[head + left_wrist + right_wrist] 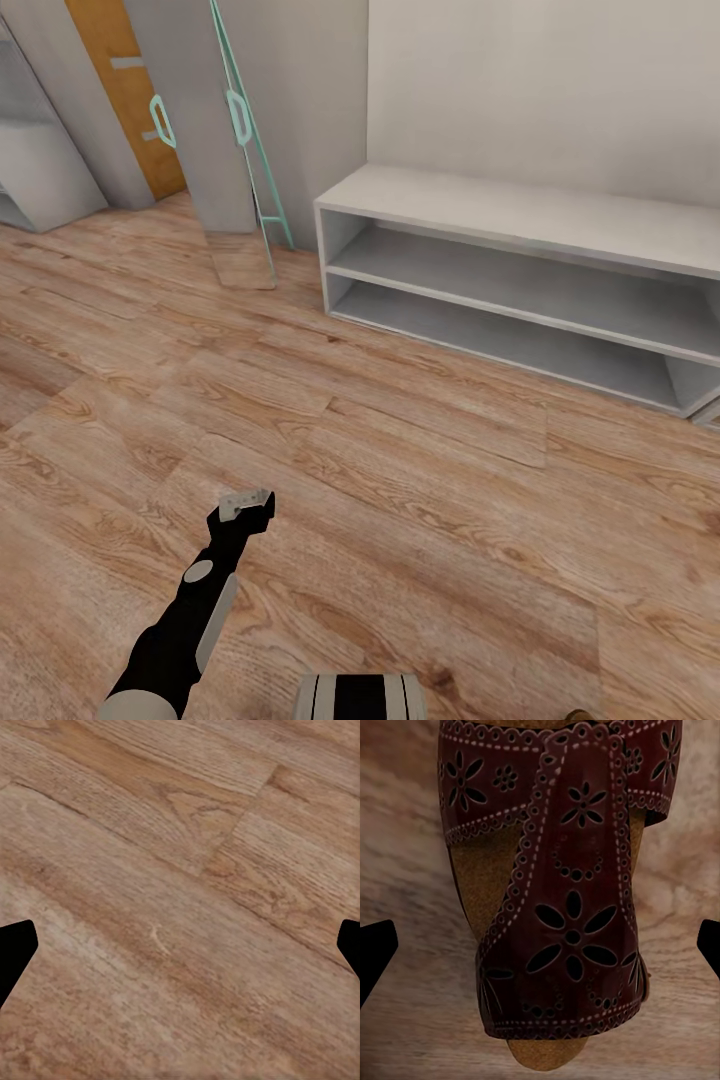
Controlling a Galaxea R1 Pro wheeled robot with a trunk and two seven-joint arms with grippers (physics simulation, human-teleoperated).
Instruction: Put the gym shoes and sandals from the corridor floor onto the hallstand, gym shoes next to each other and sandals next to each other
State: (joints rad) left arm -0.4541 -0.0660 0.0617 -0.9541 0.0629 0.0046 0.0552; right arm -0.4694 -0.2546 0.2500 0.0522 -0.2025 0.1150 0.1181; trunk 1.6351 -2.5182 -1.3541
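Here we see the left gripper (247, 500) extended low over the corridor floor (400, 480), its two dark fingers (16, 952) spread wide apart with nothing but bare wood plank between them. In the right wrist view, the right gripper (540, 952) hangs directly above one sandal (559, 907) that lies flat on the planks; its fingers stand wide apart on either side of the sandal and do not touch it. The sandal shows dark red-brown perforated straps over a tan insole. The hallstand (520, 215) stands against the wall ahead, and both of its low shelves and its flat top carry nothing.
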